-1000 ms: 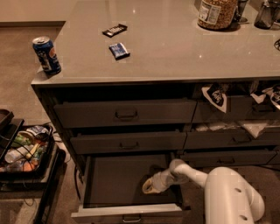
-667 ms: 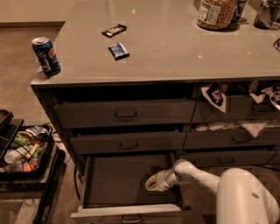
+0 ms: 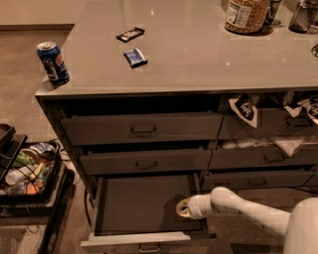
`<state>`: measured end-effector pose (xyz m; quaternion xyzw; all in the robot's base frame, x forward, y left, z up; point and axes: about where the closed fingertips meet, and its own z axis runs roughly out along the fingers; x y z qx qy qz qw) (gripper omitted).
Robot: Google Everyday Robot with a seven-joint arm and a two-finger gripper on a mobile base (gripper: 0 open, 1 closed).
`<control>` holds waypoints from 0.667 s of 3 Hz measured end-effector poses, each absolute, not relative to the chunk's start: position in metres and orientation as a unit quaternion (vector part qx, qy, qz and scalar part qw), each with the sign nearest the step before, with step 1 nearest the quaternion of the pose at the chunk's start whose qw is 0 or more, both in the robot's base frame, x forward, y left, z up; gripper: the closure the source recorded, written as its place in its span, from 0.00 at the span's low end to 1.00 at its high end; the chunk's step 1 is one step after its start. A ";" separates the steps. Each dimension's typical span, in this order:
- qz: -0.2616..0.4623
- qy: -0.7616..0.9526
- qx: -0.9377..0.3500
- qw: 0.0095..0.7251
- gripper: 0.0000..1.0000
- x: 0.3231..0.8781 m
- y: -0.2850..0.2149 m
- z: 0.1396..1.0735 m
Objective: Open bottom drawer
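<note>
The bottom drawer [image 3: 139,203] of the left stack is pulled far out, its dark grey inside bare. Its slim front [image 3: 136,242] with a small centre pull sits at the lower edge of the view. My gripper [image 3: 182,208] is at the end of the white arm [image 3: 238,208] that comes in from the lower right. It sits inside the open drawer at its right side, near the right wall. The two taller fronts above, the top one [image 3: 141,129] and the middle one [image 3: 145,161], stand slightly out.
On the counter [image 3: 198,54] are a blue soda can [image 3: 52,62] at the left corner, two snack bars [image 3: 130,34] [image 3: 135,57] and a jar [image 3: 247,15]. The right stack's drawers [image 3: 263,158] hold bags and cloths. A black cart [image 3: 27,171] with items stands on the floor at left.
The arm has shifted slightly right and up; the gripper stays inside the open drawer near its right wall. The drawer has not visibly moved.
</note>
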<state>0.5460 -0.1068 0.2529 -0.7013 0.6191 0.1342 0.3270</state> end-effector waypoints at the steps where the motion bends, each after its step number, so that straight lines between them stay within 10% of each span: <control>1: 0.116 0.620 -0.708 0.317 1.00 0.533 -0.119 0.275; 2: 0.105 0.621 -0.712 0.312 1.00 0.524 -0.127 0.288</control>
